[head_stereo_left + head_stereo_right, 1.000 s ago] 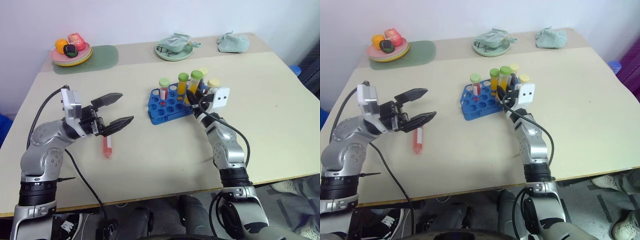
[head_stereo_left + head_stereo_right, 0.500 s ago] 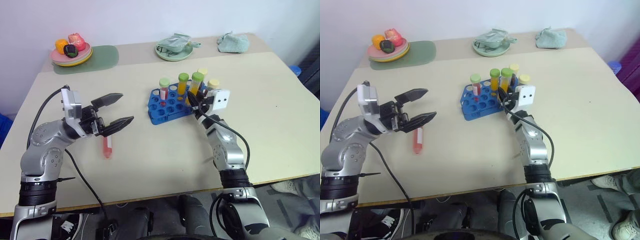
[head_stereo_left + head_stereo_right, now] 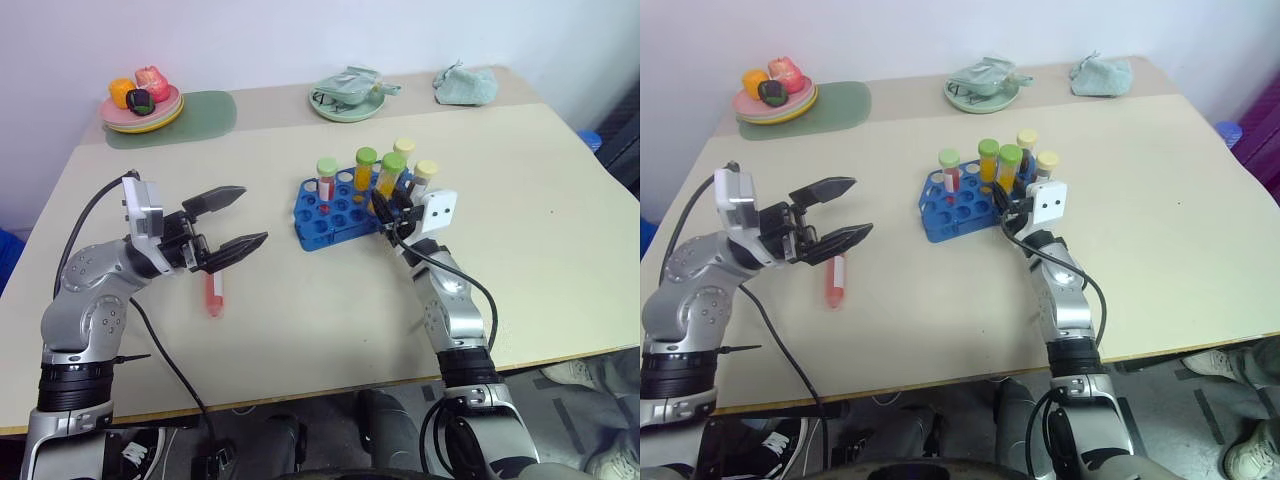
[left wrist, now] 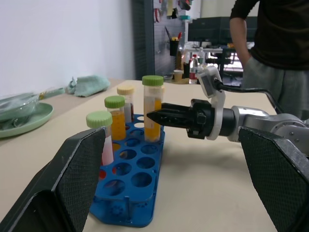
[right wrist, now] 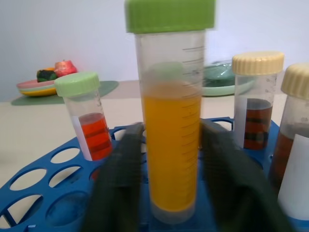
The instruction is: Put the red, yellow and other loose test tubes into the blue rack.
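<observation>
My right gripper (image 5: 169, 193) stood parted around the upright yellow-orange, green-capped plastic tube (image 5: 170, 121) in the bright blue holed rack (image 3: 335, 212); my left gripper (image 3: 242, 219) gaped empty above a red-filled loose tube (image 3: 213, 294).

Head stereo pair looks down over your table (image 3: 560, 200); left wrist camera views the blue rack (image 4: 130, 193) from the side, right wrist sits close against it.
</observation>
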Action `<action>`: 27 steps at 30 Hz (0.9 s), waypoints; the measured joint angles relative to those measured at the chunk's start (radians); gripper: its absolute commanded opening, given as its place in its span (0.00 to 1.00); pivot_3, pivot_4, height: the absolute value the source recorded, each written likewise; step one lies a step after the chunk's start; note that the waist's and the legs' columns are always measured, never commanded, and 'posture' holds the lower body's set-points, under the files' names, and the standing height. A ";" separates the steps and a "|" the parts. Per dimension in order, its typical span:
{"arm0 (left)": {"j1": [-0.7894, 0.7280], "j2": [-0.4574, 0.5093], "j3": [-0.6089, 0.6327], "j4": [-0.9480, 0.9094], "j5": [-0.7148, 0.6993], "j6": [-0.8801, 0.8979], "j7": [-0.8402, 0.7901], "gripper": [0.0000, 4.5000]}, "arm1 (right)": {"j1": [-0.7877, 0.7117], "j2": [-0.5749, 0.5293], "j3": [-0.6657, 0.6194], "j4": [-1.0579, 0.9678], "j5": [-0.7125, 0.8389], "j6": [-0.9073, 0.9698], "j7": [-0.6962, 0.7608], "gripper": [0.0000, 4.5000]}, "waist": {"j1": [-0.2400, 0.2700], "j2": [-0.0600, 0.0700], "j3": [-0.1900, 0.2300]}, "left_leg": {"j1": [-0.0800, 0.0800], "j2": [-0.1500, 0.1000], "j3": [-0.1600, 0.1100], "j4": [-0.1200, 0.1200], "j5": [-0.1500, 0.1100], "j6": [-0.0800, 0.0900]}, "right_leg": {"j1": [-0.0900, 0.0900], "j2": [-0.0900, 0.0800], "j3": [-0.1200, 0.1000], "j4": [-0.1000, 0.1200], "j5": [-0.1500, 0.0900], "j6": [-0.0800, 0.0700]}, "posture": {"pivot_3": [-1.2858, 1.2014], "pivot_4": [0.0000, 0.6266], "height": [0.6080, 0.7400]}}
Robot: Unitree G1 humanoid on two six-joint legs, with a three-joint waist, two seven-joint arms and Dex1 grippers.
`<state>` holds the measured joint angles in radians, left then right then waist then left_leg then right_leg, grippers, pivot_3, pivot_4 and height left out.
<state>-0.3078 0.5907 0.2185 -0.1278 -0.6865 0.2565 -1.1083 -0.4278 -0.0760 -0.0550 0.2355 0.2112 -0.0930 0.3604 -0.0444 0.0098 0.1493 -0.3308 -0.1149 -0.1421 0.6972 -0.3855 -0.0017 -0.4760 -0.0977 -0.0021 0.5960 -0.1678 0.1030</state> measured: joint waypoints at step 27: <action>0.026 0.043 0.006 -0.009 -0.001 0.039 0.029 1.00 | 0.212 -0.358 -0.056 -0.424 0.241 0.263 0.284 0.99 | 0.025 0.000 0.000 | 0.000 0.000 0.001 0.000 0.000 0.001 | 0.001 0.000 0.001 -0.001 0.000 0.000 | 0.52 0.24 1.00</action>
<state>-0.2818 0.6336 0.2241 -0.1373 -0.6871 0.2960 -1.0796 -0.2157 -0.4335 -0.1115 -0.1885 0.4521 0.1700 0.6446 -0.0190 0.0099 0.1493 -0.3308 -0.1152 -0.1410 0.6977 -0.3859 -0.0010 -0.4753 -0.0979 -0.0011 0.5952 -0.1678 0.1030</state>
